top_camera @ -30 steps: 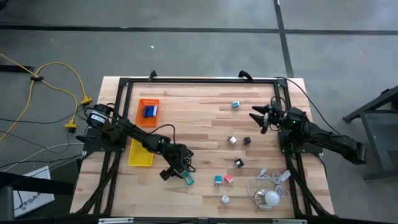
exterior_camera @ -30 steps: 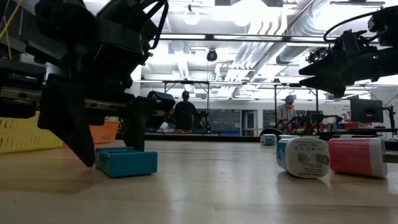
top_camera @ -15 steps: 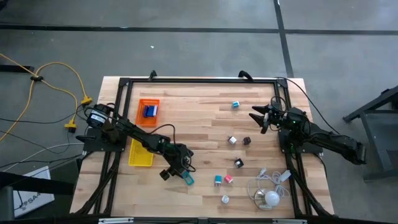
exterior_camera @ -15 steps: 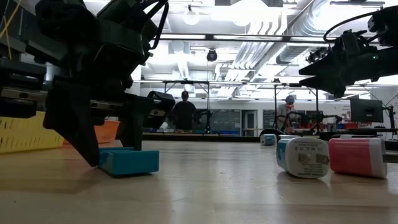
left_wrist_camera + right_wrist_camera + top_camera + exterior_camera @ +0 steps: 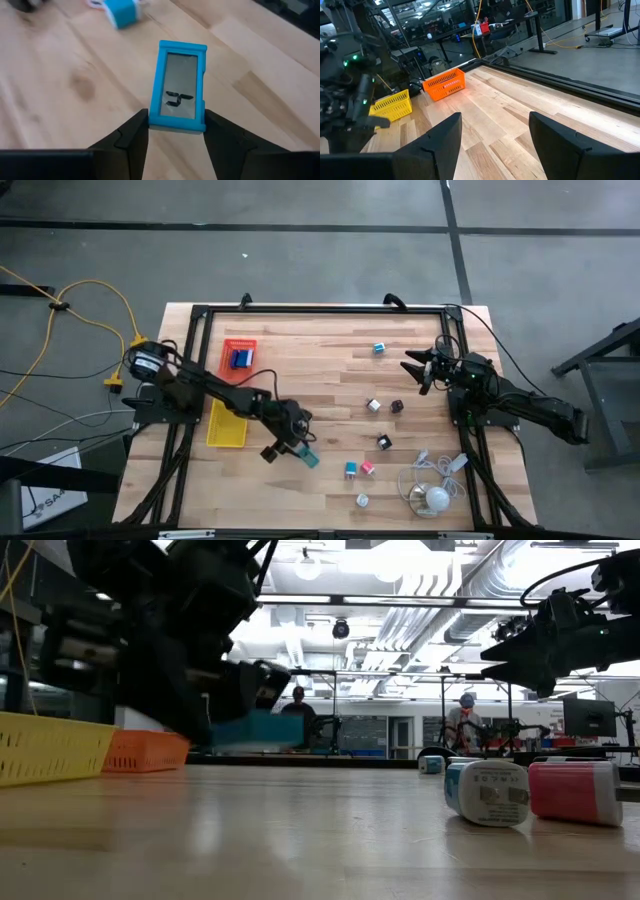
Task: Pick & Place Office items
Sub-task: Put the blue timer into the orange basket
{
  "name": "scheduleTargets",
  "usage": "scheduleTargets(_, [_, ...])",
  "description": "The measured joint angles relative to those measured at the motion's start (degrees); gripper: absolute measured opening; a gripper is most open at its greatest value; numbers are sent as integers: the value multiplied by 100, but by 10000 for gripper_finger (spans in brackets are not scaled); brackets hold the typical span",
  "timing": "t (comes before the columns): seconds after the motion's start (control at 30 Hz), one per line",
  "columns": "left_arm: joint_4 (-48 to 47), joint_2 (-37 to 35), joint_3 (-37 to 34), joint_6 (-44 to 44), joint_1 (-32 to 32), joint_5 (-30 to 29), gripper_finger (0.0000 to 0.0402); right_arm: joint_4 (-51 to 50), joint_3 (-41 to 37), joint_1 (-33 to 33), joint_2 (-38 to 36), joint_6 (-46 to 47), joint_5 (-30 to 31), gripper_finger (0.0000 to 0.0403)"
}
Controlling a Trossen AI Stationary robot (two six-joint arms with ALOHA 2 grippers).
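Note:
My left gripper [image 5: 300,451] is shut on a teal-blue block [image 5: 179,87] with a grey face, above the table's near middle. In the low view the block [image 5: 256,728] hangs above the wood. My right gripper [image 5: 411,367] waits open at the far right, holding nothing. Loose office items lie flat on the table: a teal block [image 5: 380,348] at the far side, a white one [image 5: 373,406], a dark one [image 5: 396,405], a black plug adapter with a white face, a teal [image 5: 351,470] and pink [image 5: 367,468] pair, and a white bit [image 5: 362,500]. My left gripper pinches the block between its two fingers, one on each long side [image 5: 151,119], at the end nearest the wrist. The fingers [image 5: 131,137] come slanting down from the table's left and lie along the block. The block sticks out past the fingertips, clear of the table.
An orange tray [image 5: 228,367] holding a blue item [image 5: 240,358] and a yellow tray [image 5: 226,426] stand at the left. A white cable bundle with a round piece [image 5: 432,492] lies at the near right. Bare wood lies across the far middle.
My left gripper has closed on the teal-blue block, which lay on the table, and has risen with it, going a little toward the far and right edges. The block is now lifted clear of the wood.

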Motion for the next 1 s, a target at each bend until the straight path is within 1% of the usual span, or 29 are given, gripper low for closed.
scheduleTargets(0.2, [-691, -551, 0, -122, 451, -233, 160, 0, -2, 0, 0, 0, 0, 219])
scheduleTargets(0.5, [-1722, -1439, 2, -128, 1393, -512, 160, 0, -1, 0, 0, 1, 0, 219])
scheduleTargets(0.73, [-2767, -1993, 2, -132, 2029, -671, 162, 2, -1, 0, 0, 1, 0, 219])
scheduleTargets(0.83, [-3108, -2173, 2, -290, 2208, -808, 162, 0, -2, 0, 0, 0, 0, 219])
scheduleTargets(1.0, [-3421, -2433, 2, -684, 2478, -835, 163, 0, 0, 0, 0, 0, -1, 219])
